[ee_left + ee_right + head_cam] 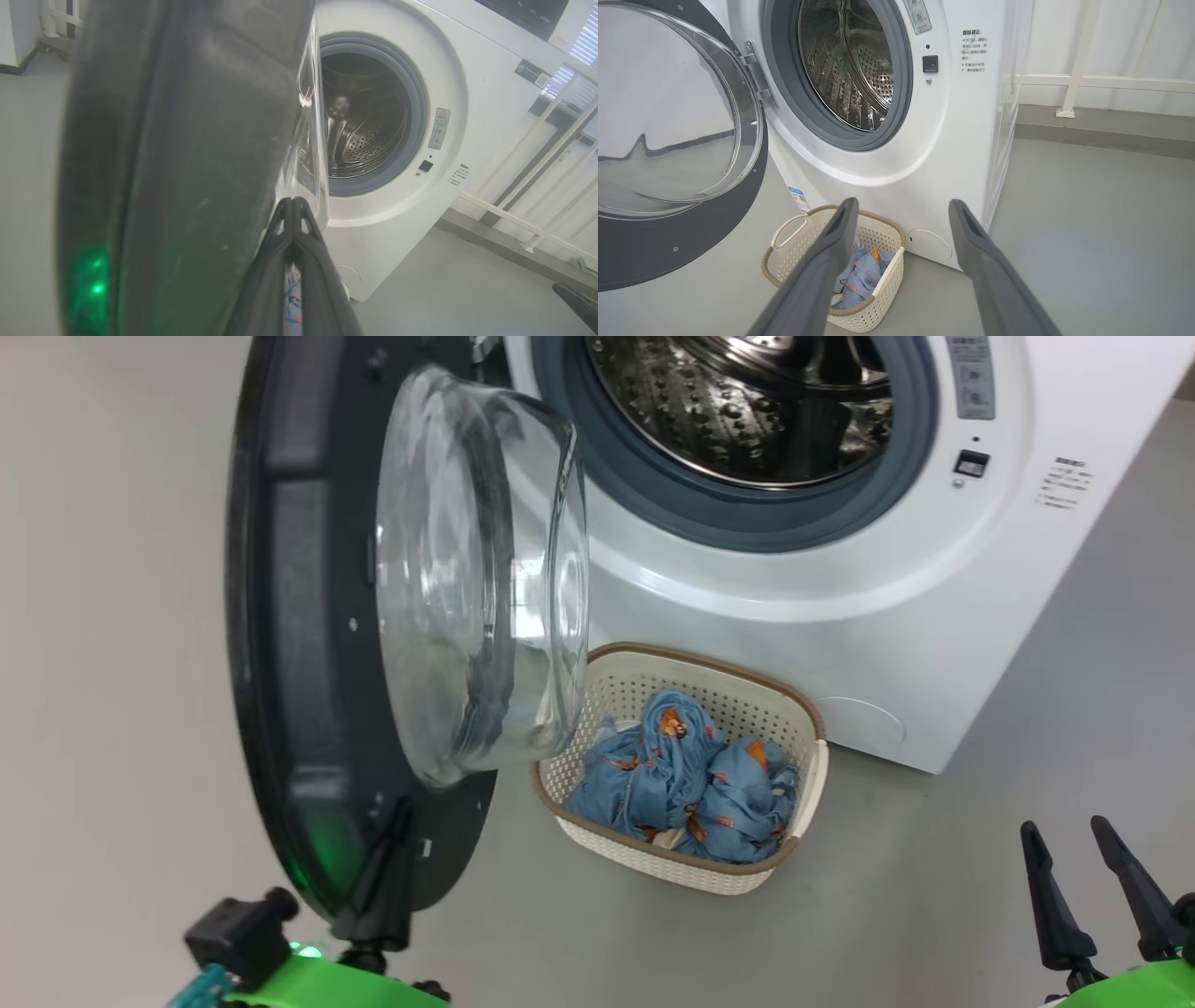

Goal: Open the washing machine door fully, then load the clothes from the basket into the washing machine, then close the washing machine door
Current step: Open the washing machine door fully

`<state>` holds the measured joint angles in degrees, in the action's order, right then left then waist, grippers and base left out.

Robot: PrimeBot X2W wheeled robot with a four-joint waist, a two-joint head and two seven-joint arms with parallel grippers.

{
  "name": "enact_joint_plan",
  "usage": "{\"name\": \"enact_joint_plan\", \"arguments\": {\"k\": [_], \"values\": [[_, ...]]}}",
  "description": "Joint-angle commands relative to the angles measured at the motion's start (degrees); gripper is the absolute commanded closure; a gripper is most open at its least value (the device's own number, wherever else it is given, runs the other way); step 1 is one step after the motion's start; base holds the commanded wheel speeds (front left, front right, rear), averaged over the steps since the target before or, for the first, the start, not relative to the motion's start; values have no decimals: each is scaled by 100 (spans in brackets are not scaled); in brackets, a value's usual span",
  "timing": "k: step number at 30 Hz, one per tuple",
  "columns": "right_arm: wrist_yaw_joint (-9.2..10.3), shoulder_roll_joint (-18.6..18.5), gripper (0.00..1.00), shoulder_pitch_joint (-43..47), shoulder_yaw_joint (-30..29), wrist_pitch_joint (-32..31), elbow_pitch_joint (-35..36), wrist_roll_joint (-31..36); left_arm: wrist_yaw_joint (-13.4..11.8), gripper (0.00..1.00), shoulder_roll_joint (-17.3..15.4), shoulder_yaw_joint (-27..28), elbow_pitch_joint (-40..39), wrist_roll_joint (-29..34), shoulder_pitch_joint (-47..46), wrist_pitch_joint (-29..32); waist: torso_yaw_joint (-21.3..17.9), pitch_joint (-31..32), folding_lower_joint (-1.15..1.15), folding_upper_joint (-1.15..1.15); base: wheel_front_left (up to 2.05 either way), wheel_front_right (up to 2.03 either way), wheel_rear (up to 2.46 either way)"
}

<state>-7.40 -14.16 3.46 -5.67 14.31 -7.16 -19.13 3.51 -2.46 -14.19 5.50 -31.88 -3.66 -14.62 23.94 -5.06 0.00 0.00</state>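
Head view: at the left of the frame, the washing machine door (308, 616) swung wide open, its glass bowl window (476, 579) bulging toward the right. In the upper right, the white washing machine (840, 616), steel drum (747, 411) bare inside the grey gasket (747, 527). Below centre, on the grey floor (934, 915) just in front of the machine, the basket (653, 863) with the blue bear-print clothes (681, 775) heaped inside. At the lower left, the left gripper (397, 821), fingers clenched together on nothing, tips up against the lower part of the door's inner face; true contact hard to tell. At the lower right, the right gripper (1063, 824), fingers released and spread, clear of everything. Left wrist view: clenched fingers rising from bottom centre, tips at the edge of the glass; dark door across left and centre, open drum at centre right, a white railing (514, 219) at far right. Right wrist view: two fingers parted wide with nothing between; basket and clothes low in the centre behind them, door at the left, drum at upper centre, a blue energy label sticker (799, 198) just above the basket's rim.
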Motion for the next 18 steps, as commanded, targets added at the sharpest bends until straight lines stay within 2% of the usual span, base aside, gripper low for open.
{"name": "enact_joint_plan", "arguments": {"k": [1,18], "values": [[-9,-126,0,-137,175,69,142,57,-66,100,-142,344,-149,62,-124,-38,80,-28,0,0,0,0,0],[-9,-222,0,-198,222,69,138,75,8,100,-469,1787,420,498,-880,-38,181,-238,0,0,0,0,0]]}}
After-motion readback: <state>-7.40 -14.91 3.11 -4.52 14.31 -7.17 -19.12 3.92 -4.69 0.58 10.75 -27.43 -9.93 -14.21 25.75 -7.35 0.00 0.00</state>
